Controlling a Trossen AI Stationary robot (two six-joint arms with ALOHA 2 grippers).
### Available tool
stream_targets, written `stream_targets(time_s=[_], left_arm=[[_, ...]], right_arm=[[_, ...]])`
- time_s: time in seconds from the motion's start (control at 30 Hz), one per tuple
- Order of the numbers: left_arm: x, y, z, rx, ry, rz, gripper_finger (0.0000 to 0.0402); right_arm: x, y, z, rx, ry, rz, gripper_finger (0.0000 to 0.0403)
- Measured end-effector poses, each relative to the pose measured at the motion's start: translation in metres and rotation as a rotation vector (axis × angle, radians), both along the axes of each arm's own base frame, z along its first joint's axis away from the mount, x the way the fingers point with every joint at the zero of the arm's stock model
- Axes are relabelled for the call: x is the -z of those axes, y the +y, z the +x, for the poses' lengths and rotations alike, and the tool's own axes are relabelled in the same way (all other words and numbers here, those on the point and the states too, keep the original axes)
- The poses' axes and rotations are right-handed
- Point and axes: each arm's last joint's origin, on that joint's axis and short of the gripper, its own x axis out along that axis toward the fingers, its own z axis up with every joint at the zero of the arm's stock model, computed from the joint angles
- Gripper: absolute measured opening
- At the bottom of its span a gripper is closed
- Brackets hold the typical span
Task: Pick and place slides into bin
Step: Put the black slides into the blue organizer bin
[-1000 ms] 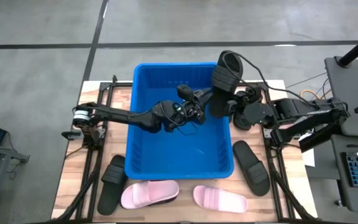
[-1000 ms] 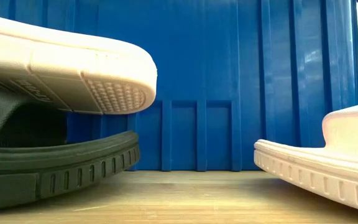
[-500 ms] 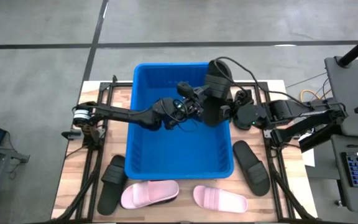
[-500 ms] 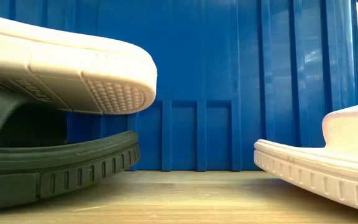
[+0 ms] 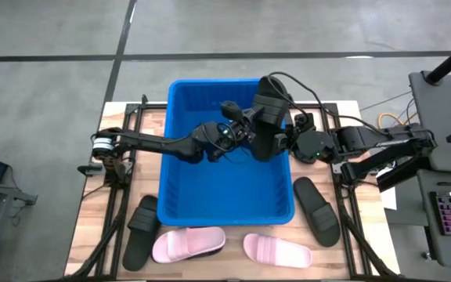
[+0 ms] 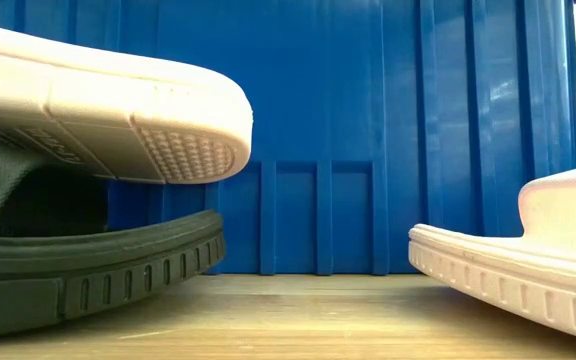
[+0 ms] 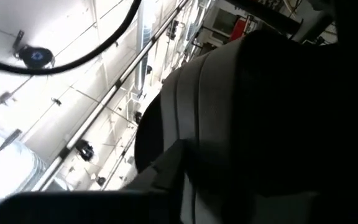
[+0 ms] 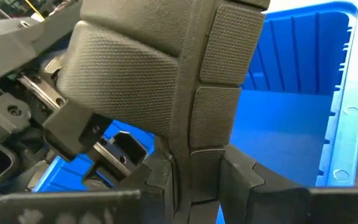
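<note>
Black slide, seemingly in both hands

Inside the bin the near half of the floor lies bare — room to reach down there. Its far right corner is crowded: both arms meet there around an upright black slide. In front of the bin, four slides line the table edge — two black, two pink — leaving narrow gaps.
</note>
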Motion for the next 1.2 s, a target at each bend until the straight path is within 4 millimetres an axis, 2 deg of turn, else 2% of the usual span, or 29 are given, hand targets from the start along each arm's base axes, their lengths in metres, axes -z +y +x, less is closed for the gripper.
stream_targets(time_s=[0.1,0.23,0.4,0.5,0.77,1.07,1.2], left_arm=[[0.000,0.001,0.000,0.006,-0.050,-0.060,0.0009],[0.000,0.002,0.000,-0.014,-0.056,-0.079,0.0006],[0.001,0.004,-0.002,-0.086,-0.053,-0.101,0.0002],[0.003,0.007,-0.003,-0.166,-0.041,-0.117,0.0002],[0.017,0.011,-0.001,-0.199,0.078,-0.149,0.0001],[0.041,0.041,-0.005,-0.258,0.116,-0.354,0.0000],[0.048,0.056,-0.006,-0.160,0.078,-0.490,0.0000]], right_arm=[[0.000,0.000,0.000,-0.010,0.007,-0.011,0.0108],[0.000,-0.003,0.000,-0.041,0.067,-0.082,0.0134],[-0.007,-0.007,-0.010,-0.087,0.114,-0.169,0.0150],[-0.013,-0.010,-0.021,-0.089,0.128,-0.208,0.0152],[-0.032,-0.022,-0.057,-0.025,0.131,-0.236,0.0154],[-0.044,-0.027,-0.086,0.042,0.050,-0.255,0.0155],[-0.045,-0.027,-0.087,0.039,0.058,-0.270,0.0154]])
